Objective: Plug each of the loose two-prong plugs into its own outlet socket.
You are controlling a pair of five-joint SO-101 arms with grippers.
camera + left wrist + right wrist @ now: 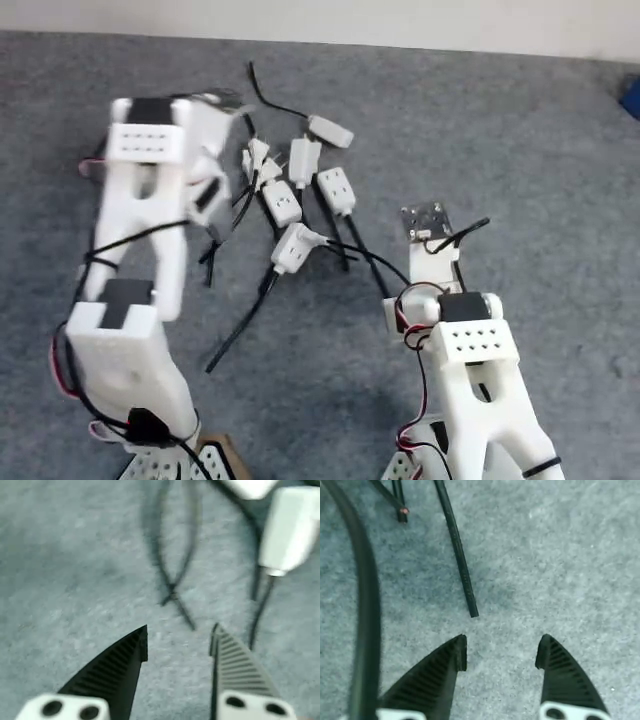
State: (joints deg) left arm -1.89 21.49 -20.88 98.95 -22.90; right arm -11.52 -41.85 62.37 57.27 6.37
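Held left tool (180, 627) and right tool (503, 637) open, empty. Seemingly at approach. Next needed closing on plug (304, 157), then aiming at socket (283, 204).

Free room: bare grey carpet (520, 130) across the far right and along the near middle, between the two arms. Obstruction: tight cluster of white outlets and plugs (300, 190) at centre, black cords (240, 323) fanning out from it toward the near edge. Ahead of the parted left gripper (180, 635): bare carpet between the fingers (120, 665), then crossed cords (172, 595) and a white plug body (290, 530) close by. Ahead of the parted right gripper (502, 647): open carpet, a cut cord end (465, 575) just beyond, a thick cord (365, 605) hard alongside one finger.
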